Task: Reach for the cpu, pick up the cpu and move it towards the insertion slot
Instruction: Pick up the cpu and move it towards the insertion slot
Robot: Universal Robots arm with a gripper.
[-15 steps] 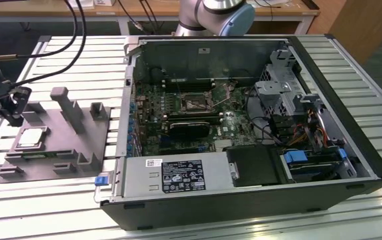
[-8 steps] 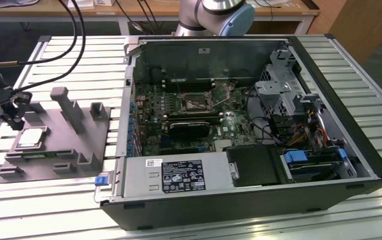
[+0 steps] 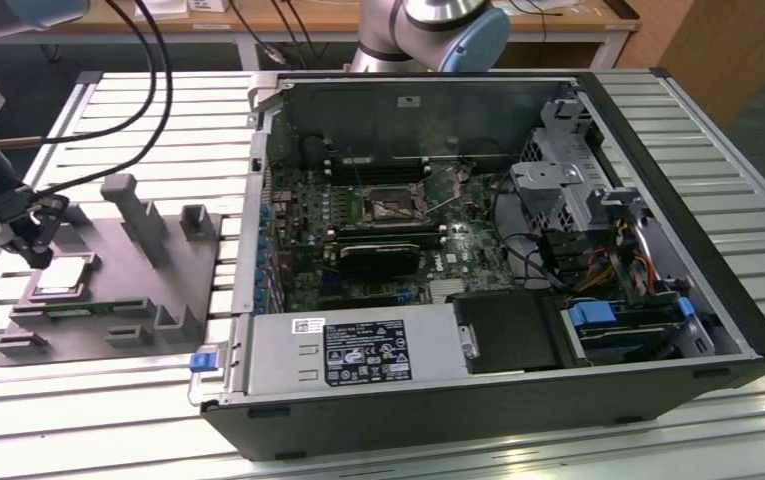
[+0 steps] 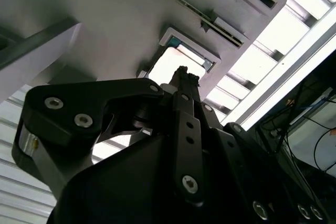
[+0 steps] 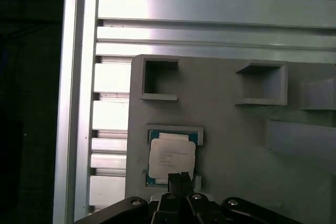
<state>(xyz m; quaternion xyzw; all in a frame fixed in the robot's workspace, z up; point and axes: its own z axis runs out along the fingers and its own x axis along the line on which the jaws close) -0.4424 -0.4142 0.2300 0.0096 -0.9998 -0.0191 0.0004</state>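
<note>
The cpu (image 3: 62,277) is a small silver square lying flat in a recess of the grey fixture plate (image 3: 126,262), at the exterior view's left. My gripper (image 3: 42,256) hangs just above the chip, its dark fingers drawn together into one narrow tip, holding nothing. In the first wrist view the tip of the gripper (image 5: 179,178) overlaps the edge of the cpu (image 5: 171,157). In the second wrist view the gripper (image 4: 184,73) points at the bright cpu (image 4: 169,65) in its frame. The insertion slot (image 3: 393,206) sits in the motherboard inside the open computer case.
The open black computer case (image 3: 649,200) fills the middle and right of the exterior view, with a power supply (image 3: 355,350) at its front. Grey posts (image 3: 135,215) and blocks (image 3: 195,222) rise from the fixture plate between cpu and case. Black cables (image 3: 155,90) hang above the ribbed metal table (image 3: 155,110).
</note>
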